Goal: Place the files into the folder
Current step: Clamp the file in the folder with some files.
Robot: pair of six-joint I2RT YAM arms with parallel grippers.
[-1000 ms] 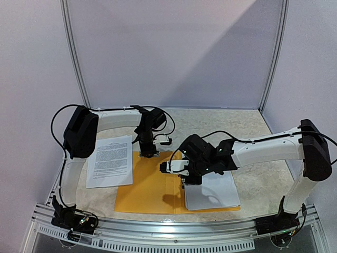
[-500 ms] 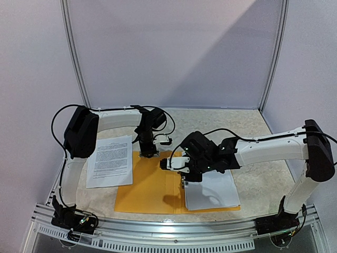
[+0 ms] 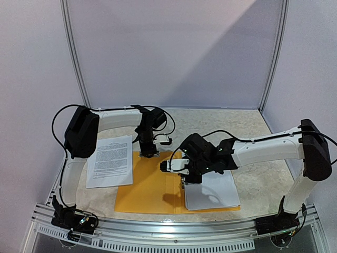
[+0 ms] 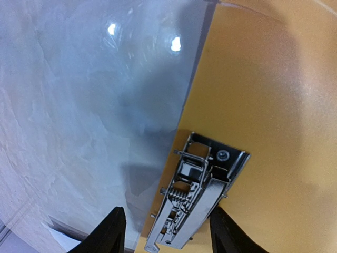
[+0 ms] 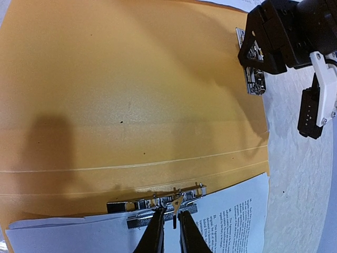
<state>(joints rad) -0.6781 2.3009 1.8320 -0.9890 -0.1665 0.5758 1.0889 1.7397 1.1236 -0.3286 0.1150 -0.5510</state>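
The orange folder [image 3: 150, 190] lies open and flat. White printed files [image 3: 213, 192] rest on its right half, their edge under a metal clip [image 5: 158, 203] along the spine. My right gripper [image 5: 171, 213] [image 3: 185, 182] points down at that clip, its fingers nearly together with the clip's thin lever between them. More files [image 3: 110, 161] lie on the table left of the folder. My left gripper [image 4: 167, 211] [image 3: 149, 154] stands open at the folder's far edge, a finger on each side of a second metal clip [image 4: 197, 197], the left finger apart from it.
A glossy clear sheet [image 4: 105, 79] borders the folder's edge [image 4: 263, 105] in the left wrist view. Marbled tabletop [image 3: 263, 179] surrounds the folder. Frame posts and pale walls close the back, and an aluminium rail [image 3: 174, 232] runs along the near edge.
The right arm swung a little to the right and came back, with its gripper staying at the spine clip. The left arm has not moved.
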